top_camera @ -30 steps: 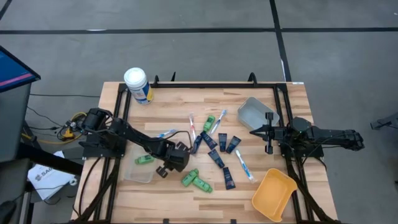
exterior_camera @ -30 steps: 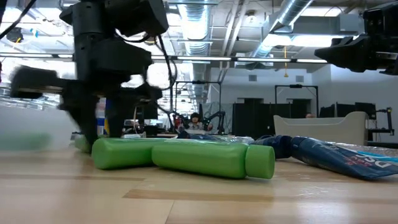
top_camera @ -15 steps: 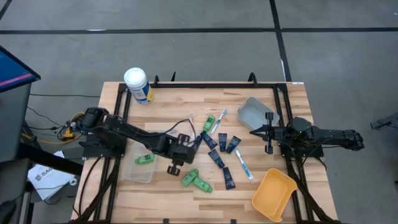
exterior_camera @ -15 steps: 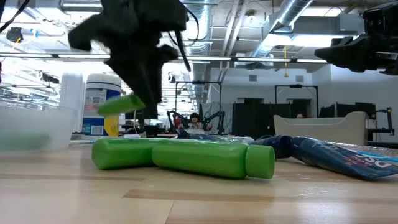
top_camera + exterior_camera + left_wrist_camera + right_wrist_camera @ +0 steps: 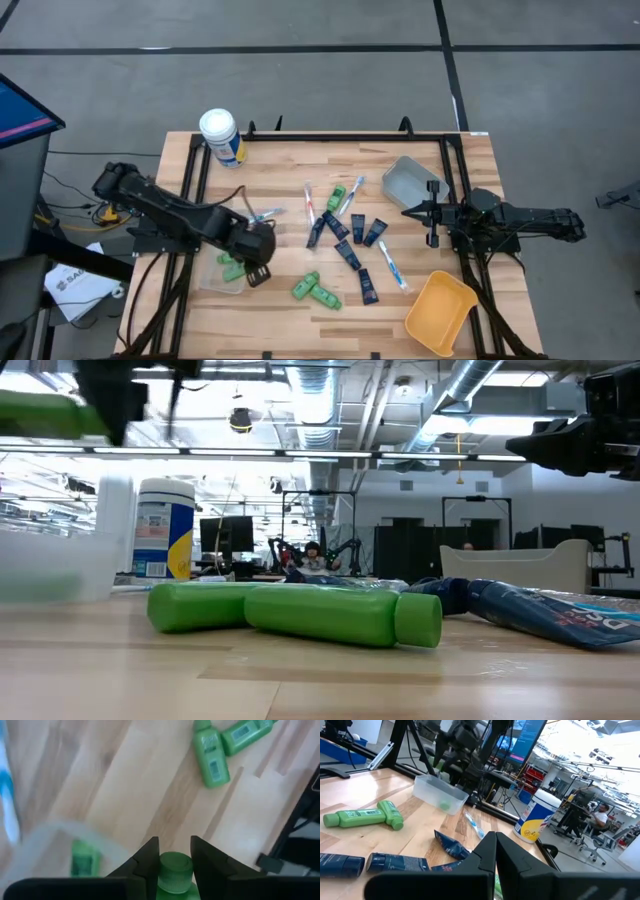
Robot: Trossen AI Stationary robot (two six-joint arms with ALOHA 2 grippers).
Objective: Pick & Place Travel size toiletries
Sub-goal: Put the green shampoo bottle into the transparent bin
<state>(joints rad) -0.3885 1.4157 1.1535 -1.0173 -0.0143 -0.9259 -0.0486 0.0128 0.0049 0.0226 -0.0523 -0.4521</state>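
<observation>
— One green bottle (image 5: pixel 175 870) is clamped between the fingers of the left tool (image 5: pixel 255 262), cap end between the fingertips. A second ago this tool was further in on the bench (image 5: pixel 400 310) beside the loose bottles; now it has pulled back toward the left edge and hangs above the clear tray (image 5: pixel 222 272).

— What's in that tray?

— At least one green bottle (image 5: pixel 232 270) already lies in it. The tray sits near the bench's left edge, toward the front.

— And the other containers?

— Grey bin (image 5: pixel 410 181) near the right edge, yellow bin (image 5: pixel 440 311) at the front right corner. I can't see anything in either.

— Right arm?

— The right tool (image 5: pixel 432 212) waits near the right edge with its fingers together, holding nothing.

— Where are the remaining toiletries?

— Two green bottles (image 5: pixel 315 290) lie side by side toward the front middle, long axes slanting across the bench. Dark navy tubes (image 5: pixel 350 250) and toothbrushes (image 5: pixel 390 265) are scattered mid-bench, pointing various ways. A white-lidded canister (image 5: pixel 221 137) stands upright at the back left corner.
</observation>
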